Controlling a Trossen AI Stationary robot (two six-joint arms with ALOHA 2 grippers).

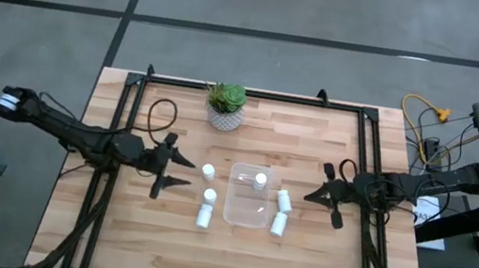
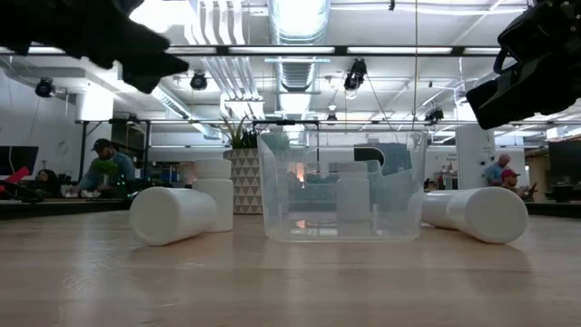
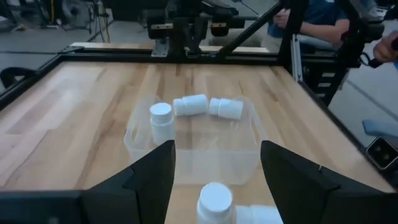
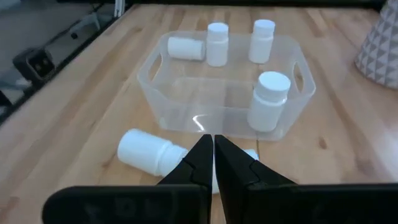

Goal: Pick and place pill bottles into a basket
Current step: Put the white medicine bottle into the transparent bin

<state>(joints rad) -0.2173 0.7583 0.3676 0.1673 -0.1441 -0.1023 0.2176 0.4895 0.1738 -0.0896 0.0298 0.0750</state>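
Grey concrete floor (image 1: 333,15) around the wooden table (image 1: 232,247), crossed by dark seam lines. Yellow cable (image 1: 425,112) coiled on the floor off the table's right side. Beyond the table, an open workshop: exposed silver ducts (image 2: 300,18) overhead, black spotlights (image 2: 356,77), bright ceiling strips. 1 seated person (image 2: 95,168) at left, 2 people (image 2: 497,170) at right.

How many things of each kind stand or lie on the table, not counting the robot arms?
Clear basket: 1
White pill bottles: 6 (1 inside the basket, 5 outside it)
Potted plant: 1
Total: 8
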